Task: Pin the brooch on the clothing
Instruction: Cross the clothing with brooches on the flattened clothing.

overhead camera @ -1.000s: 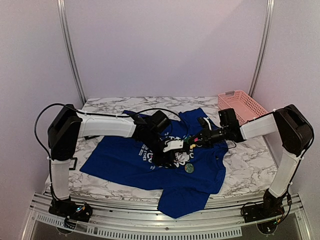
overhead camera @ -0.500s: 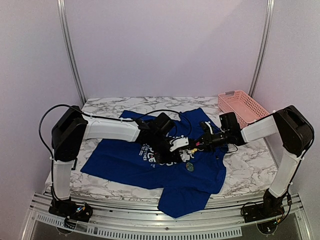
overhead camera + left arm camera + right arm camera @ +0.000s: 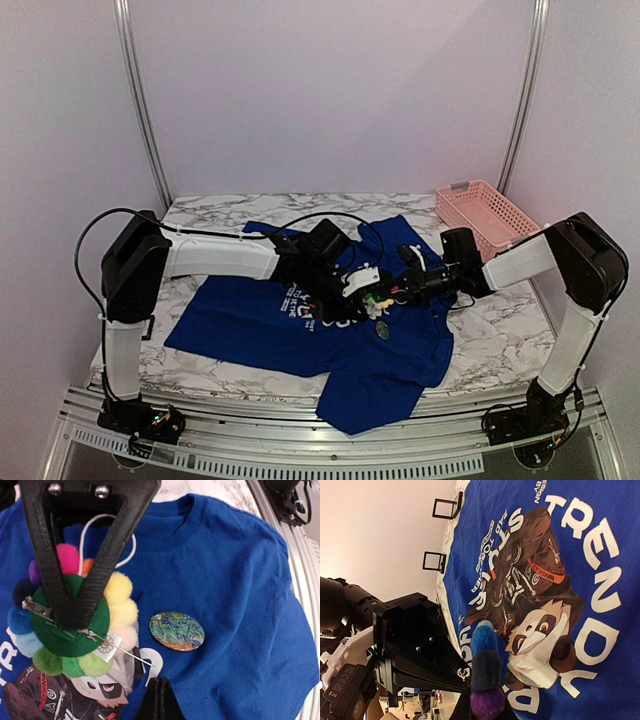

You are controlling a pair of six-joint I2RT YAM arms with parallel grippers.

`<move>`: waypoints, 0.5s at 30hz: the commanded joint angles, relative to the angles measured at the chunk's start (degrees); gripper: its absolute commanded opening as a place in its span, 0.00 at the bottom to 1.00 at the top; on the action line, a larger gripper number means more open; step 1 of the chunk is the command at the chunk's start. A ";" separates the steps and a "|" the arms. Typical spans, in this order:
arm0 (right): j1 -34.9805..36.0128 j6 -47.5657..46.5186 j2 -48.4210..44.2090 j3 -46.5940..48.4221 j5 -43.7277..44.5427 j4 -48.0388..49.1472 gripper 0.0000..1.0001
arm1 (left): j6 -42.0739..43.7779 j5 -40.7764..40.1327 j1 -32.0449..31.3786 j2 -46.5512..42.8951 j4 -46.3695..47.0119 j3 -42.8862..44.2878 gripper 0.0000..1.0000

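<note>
The blue T-shirt (image 3: 260, 322) lies flat on the table, print up. My right gripper (image 3: 391, 291) is shut on the flower brooch (image 3: 378, 297) and holds it just above the chest print. In the left wrist view the brooch (image 3: 120, 600) shows its green back, with the pin open and the needle pointing down-right over the shirt (image 3: 240, 580). My left gripper (image 3: 159, 684) is shut, its tips just below the needle point. In the right wrist view the brooch's blue and purple pom-poms (image 3: 485, 675) stick out between my right gripper's jaws (image 3: 485, 707), above the print (image 3: 540, 595).
A round disc with a painted flower picture (image 3: 176, 631) lies on the shirt right of the brooch; it also shows in the top view (image 3: 383, 330). A pink basket (image 3: 483, 212) stands at the back right. Two black frame cubes (image 3: 445, 508) sit beyond the shirt's edge.
My left gripper has moved right and closed up on the brooch. My right gripper has kept hold of the brooch and shifted slightly toward me.
</note>
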 commanded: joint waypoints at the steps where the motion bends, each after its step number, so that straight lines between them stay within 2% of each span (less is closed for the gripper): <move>1: 0.64 -1.79 0.32 0.69 -3.01 -1.09 0.00 | 0.52 0.71 0.05 -2.26 -0.08 1.37 0.00; 15: 1.09 -4.88 3.51 4.48 -1.61 -5.75 0.00 | 1.77 1.54 -0.12 -2.67 -0.33 1.11 0.00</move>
